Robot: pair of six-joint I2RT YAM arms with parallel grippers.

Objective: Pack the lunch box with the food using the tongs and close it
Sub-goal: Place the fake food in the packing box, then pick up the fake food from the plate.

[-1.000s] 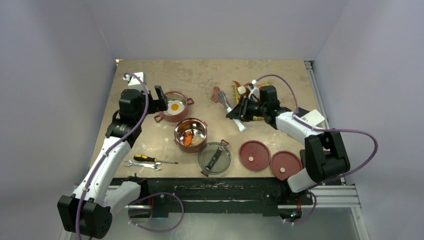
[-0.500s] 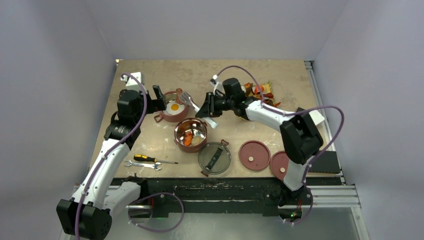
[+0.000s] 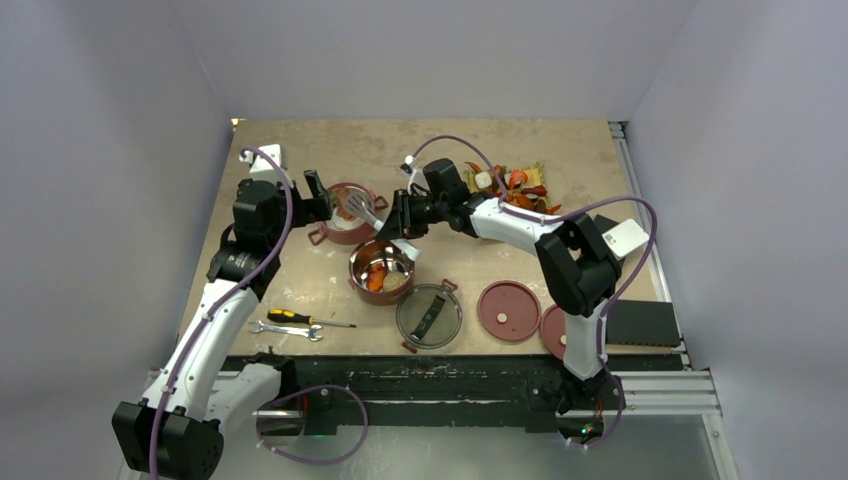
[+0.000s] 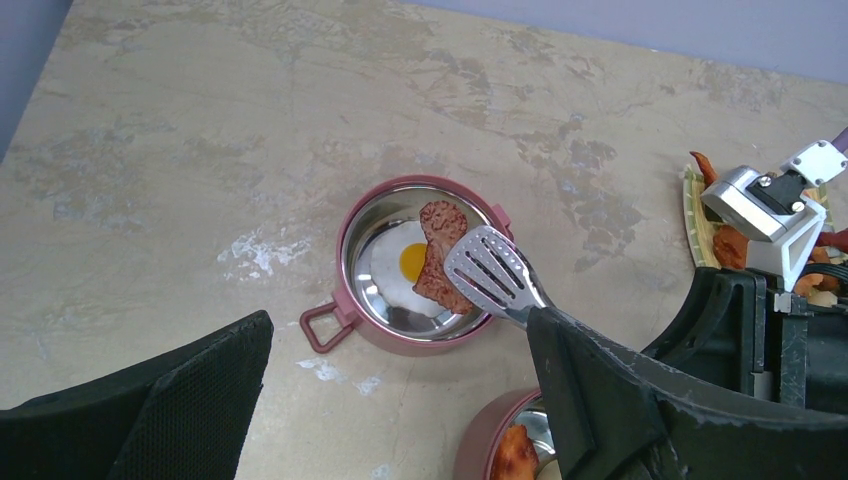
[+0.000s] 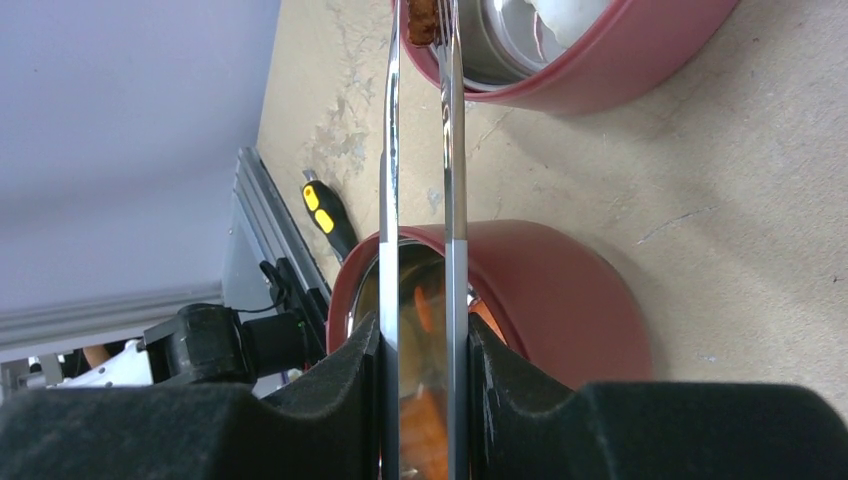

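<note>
Left end effector point(image 4: 400, 335) is hanging wide open beside the far bowl point(image 4: 345, 250) holding the fried egg point(image 4: 395, 272). Above it the tongs point(image 4: 495, 280) are pinching a brown chunk point(image 4: 438, 250), probably light and slippery. Their tips are pointing left, their long axis running right into the right end effector point(image 5: 420, 350), which is squeezing both springy arms

right end effector point(image 3: 401, 217) swung left, tongs point(image 4: 491, 279) and brown chunk point(image 4: 436, 262) now over the egg bowl point(image 4: 343, 264)

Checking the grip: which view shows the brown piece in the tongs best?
Left wrist: the brown piece shows clearly in the tongs, over the egg bowl. Right wrist shows just its edge; top external, hardly anything.
</note>
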